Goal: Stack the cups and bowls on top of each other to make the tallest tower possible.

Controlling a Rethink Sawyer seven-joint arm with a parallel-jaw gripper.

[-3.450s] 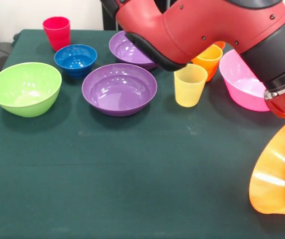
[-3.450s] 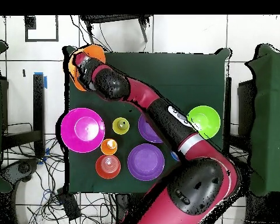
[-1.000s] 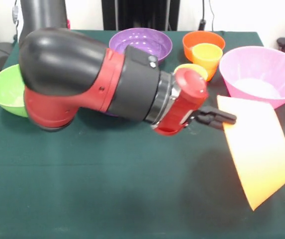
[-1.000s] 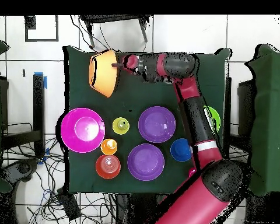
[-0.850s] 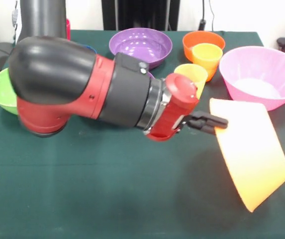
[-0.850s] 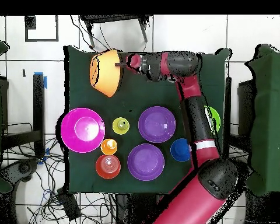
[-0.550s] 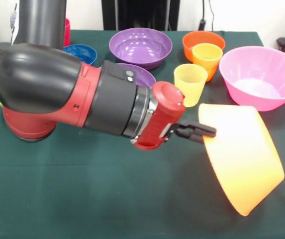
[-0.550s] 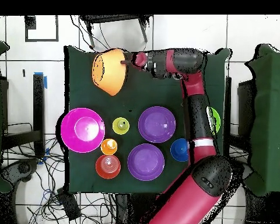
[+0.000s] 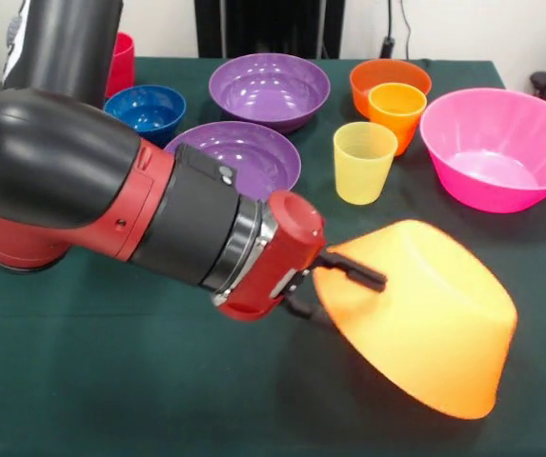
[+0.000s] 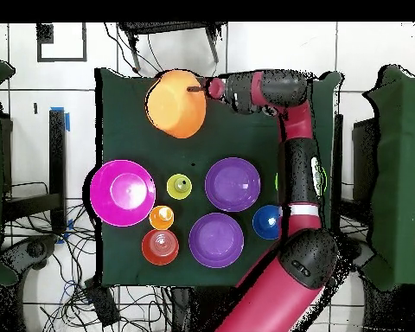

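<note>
1. One large orange bowl [image 9: 425, 328] is gripped at its rim by my gripper [image 9: 334, 286]; the bowl is tipped over, its rounded underside facing up and toward the front camera, held at the near part of the green surface [image 9: 111, 381].
2. The black fingers [image 9: 353, 273] are clamped narrowly on the bowl's rim, one on the outside wall and one below it.
3. From overhead, the orange bowl [image 10: 176, 104] sits at the end of the surface far from the robot's base, well apart from the other pieces, with the gripper [image 10: 196, 88] touching its edge.
4. I see the red and black arm [image 9: 111, 200] stretched low across the surface, hiding most of the lime green bowl [image 10: 319, 177].
5. Nothing is stacked on the orange bowl.
6. A large pink bowl [image 9: 492, 143] stands upright at the right of the front view.
7. Two purple bowls [image 9: 239, 157] [image 9: 269, 89] sit upright, one behind the other.
8. A translucent yellow cup [image 9: 364, 162] stands beside the nearer purple bowl.
9. An orange-yellow cup [image 9: 396, 114] stands just in front of a small red-orange bowl [image 9: 387, 74].
10. A small blue bowl [image 9: 145, 109] and a red cup [image 9: 122, 62] are at the far left, partly behind the arm.
</note>
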